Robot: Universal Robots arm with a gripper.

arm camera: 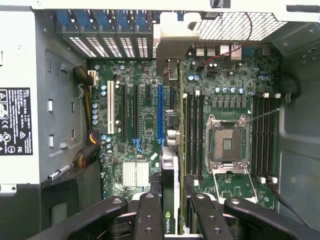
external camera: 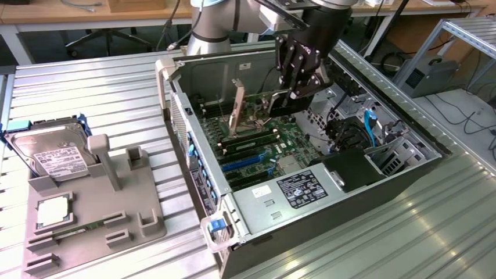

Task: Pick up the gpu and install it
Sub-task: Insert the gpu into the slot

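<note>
While gripper (external camera: 293, 96) hangs inside open PC case (external camera: 326, 232), upper centre of ext. frame, its fingers (arm camera: 149, 215) are clamped narrow on gpu (arm camera: 170, 190), held edge-on over mobo (arm camera: 145, 120).

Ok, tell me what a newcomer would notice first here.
First, the black gripper inside the open case, shut on the gpu, which it holds on edge over the motherboard slots. Next, the bare CPU socket on that board, to one side of the card. Then, at the exterior view's left, a hard drive resting in a grey tray.
</note>
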